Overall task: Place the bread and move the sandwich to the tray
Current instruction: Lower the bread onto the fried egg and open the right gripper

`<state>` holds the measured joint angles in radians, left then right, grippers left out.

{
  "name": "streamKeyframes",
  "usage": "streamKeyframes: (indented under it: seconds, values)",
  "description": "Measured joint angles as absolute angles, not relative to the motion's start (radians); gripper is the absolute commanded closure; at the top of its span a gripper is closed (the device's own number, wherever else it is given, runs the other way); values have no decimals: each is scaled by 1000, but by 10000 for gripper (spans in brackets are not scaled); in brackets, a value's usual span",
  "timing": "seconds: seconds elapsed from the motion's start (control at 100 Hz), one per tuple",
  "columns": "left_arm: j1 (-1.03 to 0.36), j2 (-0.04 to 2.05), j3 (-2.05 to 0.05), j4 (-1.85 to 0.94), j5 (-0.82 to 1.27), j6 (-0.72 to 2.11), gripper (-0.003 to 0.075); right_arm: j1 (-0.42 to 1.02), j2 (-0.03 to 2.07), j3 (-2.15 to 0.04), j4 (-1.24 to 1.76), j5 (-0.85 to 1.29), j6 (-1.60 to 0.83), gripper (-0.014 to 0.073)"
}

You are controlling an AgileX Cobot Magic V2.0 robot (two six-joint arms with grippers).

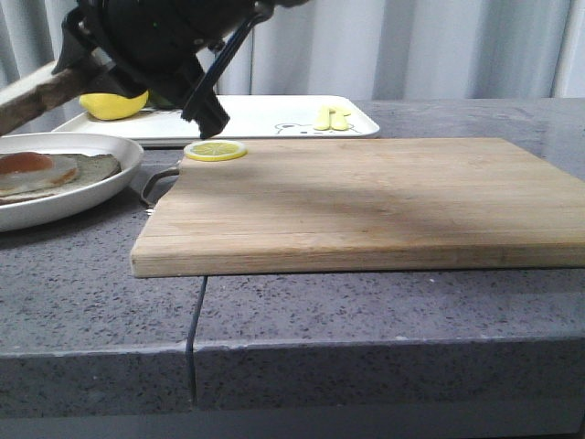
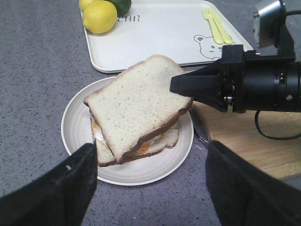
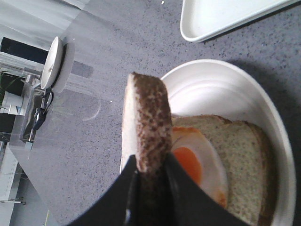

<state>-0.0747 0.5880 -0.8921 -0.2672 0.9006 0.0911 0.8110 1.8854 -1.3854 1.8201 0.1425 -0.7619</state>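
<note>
Grey speckled stone counter | round white plate bearing egg-topped thin slice | right gripper clamps thick brown-crusted white bread slice by its crust edge, above plate | soft, light, crushable: grip gently | left gripper spread wide, empty | white rectangular bear-print tray beyond.

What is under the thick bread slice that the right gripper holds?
Under the bread, held by the right gripper, a fried egg lies on a thinner slice in the round plate. The bread hides most of the egg from above.
</note>
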Motion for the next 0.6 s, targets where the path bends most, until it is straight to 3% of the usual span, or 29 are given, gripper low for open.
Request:
streamKeyframes:
  seconds: [0.44, 0.6]
  values:
    - [-75, 588, -892, -267, 901, 91, 260, 813, 1940, -1394, 1820, 139, -761, 646]
    - [-75, 588, -892, -267, 901, 91, 260, 813, 1948, -1394, 1820, 135, -761, 539]
